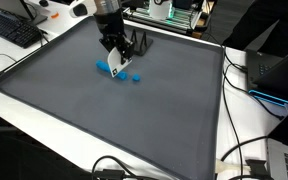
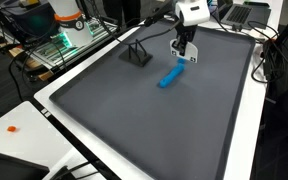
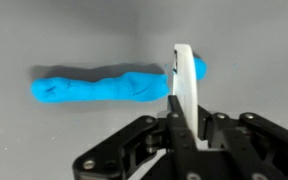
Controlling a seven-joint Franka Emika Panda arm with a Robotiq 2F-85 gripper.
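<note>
My gripper (image 3: pixel 185 102) is shut on a thin white flat piece (image 3: pixel 184 68) that stands upright between the fingers. Just beyond it an elongated, lumpy blue object (image 3: pixel 99 86) lies on the grey mat; the white piece stands between its right end and a small separate blue piece. In both exterior views the gripper (image 1: pixel 115 58) (image 2: pixel 183 52) hangs low over the far part of the mat, right by the blue object (image 1: pixel 122 74) (image 2: pixel 169 77). I cannot tell whether the white piece touches the blue object.
A small black stand (image 1: pixel 140 45) (image 2: pixel 136 55) sits on the grey mat (image 1: pixel 104 120) (image 2: pixel 154 120) close to the gripper. Around the mat are a keyboard (image 1: pixel 12 30), cables (image 1: pixel 246 90), a laptop (image 1: pixel 274 68) and electronics racks (image 2: pixel 54 35).
</note>
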